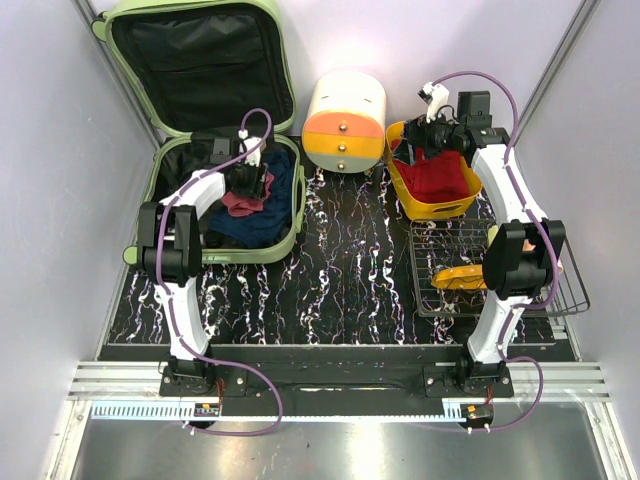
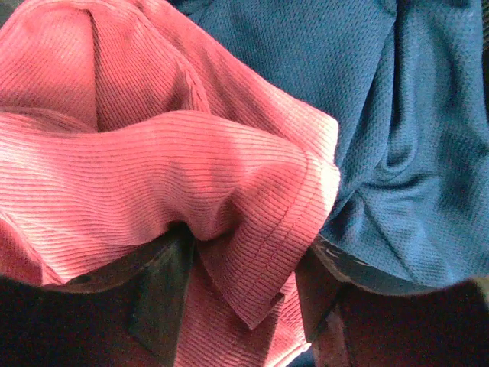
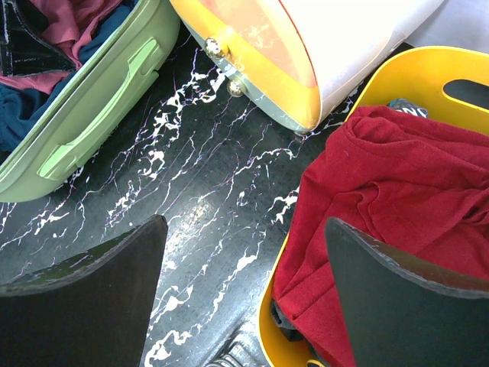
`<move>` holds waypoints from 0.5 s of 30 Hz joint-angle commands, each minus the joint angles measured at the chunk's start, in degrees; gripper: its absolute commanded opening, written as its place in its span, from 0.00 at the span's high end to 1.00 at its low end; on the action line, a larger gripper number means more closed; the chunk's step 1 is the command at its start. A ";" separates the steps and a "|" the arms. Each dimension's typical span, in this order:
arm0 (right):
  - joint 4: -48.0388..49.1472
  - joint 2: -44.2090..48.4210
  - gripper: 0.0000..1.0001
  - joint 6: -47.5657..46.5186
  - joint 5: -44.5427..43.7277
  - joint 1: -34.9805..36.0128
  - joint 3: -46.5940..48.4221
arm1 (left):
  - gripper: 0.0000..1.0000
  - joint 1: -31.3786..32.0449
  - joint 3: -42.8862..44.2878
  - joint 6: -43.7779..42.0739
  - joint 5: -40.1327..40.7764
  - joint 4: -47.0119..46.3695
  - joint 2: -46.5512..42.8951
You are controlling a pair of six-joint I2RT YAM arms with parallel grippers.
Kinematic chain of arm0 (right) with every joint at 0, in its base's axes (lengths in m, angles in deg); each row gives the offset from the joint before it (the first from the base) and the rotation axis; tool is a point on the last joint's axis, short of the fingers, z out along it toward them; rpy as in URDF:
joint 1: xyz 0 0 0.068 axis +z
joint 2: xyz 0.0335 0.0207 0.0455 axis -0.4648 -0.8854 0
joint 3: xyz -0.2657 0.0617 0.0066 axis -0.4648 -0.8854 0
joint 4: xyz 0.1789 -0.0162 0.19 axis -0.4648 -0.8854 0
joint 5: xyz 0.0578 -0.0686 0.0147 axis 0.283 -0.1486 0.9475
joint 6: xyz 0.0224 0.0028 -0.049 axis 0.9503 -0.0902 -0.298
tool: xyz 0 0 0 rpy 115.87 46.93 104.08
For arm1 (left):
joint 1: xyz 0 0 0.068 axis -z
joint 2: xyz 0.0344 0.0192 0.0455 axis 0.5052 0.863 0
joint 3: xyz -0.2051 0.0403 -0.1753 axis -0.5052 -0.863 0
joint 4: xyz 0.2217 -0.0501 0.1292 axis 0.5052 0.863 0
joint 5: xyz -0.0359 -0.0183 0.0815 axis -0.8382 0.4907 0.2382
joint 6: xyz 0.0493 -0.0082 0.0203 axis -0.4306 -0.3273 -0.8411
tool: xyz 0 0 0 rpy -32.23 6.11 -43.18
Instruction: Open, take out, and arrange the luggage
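**One step of three done: case open, unpacking barely begun**

- Luggage (image 1: 230, 257) sits at the far left of the table (image 1: 340, 285). The base lies flat and the lid is thrown back, upright, at the far corner.
- Opening: done.
- Taking out: a pink garment (image 2: 153, 176) and a navy garment (image 2: 412, 115) lie heaped in the base.
- Arranging: a red garment (image 3: 397, 176) lies in the yellow bin (image 3: 428, 65), so this looks partly started at most.
- Left gripper (image 1: 248, 185) is down in the base. Its jaws are apart, straddling a fold of the pink garment, with no visible pinch.
- Right gripper (image 3: 241, 290) hangs above the yellow bin with jaws spread wide and nothing between them.
- Orientation: the long axis runs roughly left to right across the table. The side handle faces right, toward the drawer box (image 1: 345, 120), and the cavity faces up.
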 commanded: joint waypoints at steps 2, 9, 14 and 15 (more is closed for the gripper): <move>1.89 2.37 0.07 0.20 0.10 0.21 0.97 | 0.63 -0.20 2.37 0.10 1.96 -2.27 1.03; 1.71 3.08 0.07 -0.77 0.27 0.21 0.44 | 1.00 -2.30 2.81 -0.78 -3.56 -1.83 -2.13; 2.06 2.90 0.07 -0.42 0.97 0.21 0.61 | 1.00 -4.24 2.02 -0.17 -8.49 -2.71 -7.58; 2.24 2.81 0.07 -0.42 1.06 0.12 0.61 | 1.00 -4.42 1.24 -0.08 -10.93 -3.06 -8.54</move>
